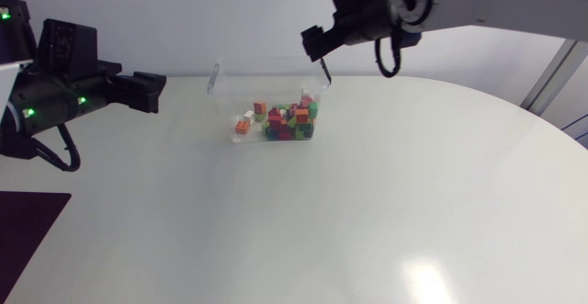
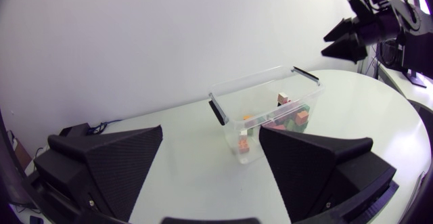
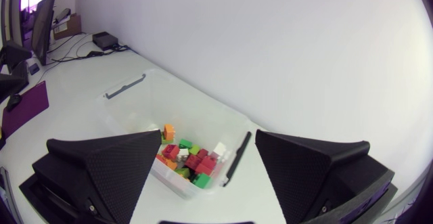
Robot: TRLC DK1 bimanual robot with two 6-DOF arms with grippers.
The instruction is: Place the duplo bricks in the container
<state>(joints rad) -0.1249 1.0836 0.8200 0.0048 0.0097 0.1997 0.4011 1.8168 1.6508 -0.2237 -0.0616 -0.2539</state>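
Note:
A clear plastic container (image 1: 225, 84) stands at the back middle of the white table, with several red, green, orange and white duplo bricks (image 1: 283, 122) heaped on its floor. My right gripper (image 1: 318, 52) hangs open above the container's right rim, nothing between its fingers. In the right wrist view that gripper (image 3: 208, 137) looks down into the container (image 3: 128, 109) at the bricks (image 3: 190, 158). My left gripper (image 1: 150, 93) stays open to the left of the container, well apart from it. The left wrist view shows its open fingers (image 2: 211, 135) framing the container (image 2: 233, 95), with the right gripper (image 2: 344, 40) above it.
A dark mat (image 1: 26, 235) lies at the table's front left corner. The white table (image 1: 386, 203) stretches out in front of and to the right of the container. Black clip handles sit on the container's short sides (image 2: 216, 110).

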